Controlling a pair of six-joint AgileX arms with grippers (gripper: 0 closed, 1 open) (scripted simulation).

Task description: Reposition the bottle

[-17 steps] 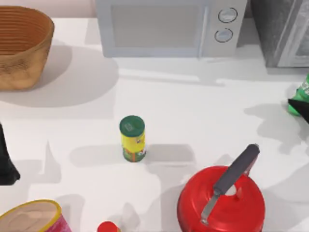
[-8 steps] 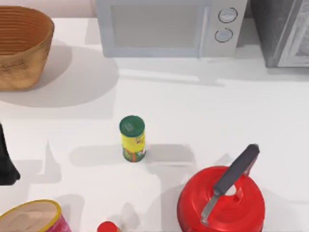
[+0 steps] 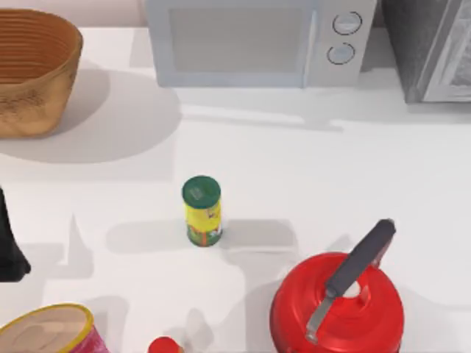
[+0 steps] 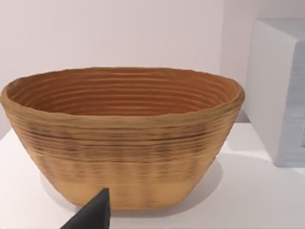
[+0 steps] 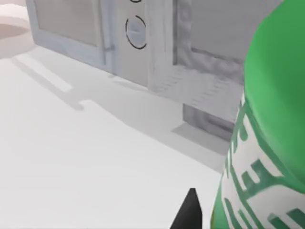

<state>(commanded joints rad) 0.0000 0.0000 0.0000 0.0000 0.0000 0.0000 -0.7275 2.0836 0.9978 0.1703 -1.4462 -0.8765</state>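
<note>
Close against the right gripper (image 5: 190, 212), whose dark tip shows at the edge of the right wrist view, stands the bottle (image 5: 267, 143). Its green body and white-and-green label band loom just beside that tip, nearer than anything else. Whether the gripper is clamped on the bottle or merely alongside it, I cannot tell, nor how wide it stands. The bottle's flank runs steeply through that view, so its long axis seems to lie roughly across the gripper's line of sight, though neither cap nor base is visible to confirm it. Beyond the bottle are the microwave (image 5: 95, 28) with its dial and a grey cabinet (image 5: 209, 71), the latter in the top view standing at the far right of the table (image 3: 309, 169). I therefore judge the bottle to be out on that right side, well within the right arm's reach. Any repositioning falls to that arm. The left gripper (image 4: 93, 214) is parked at the table's left edge, facing the woven basket (image 4: 124, 143), well apart from the bottle. The yellow canister (image 3: 202, 211) and red kettle (image 3: 337, 309) stand between the two arms.
</note>
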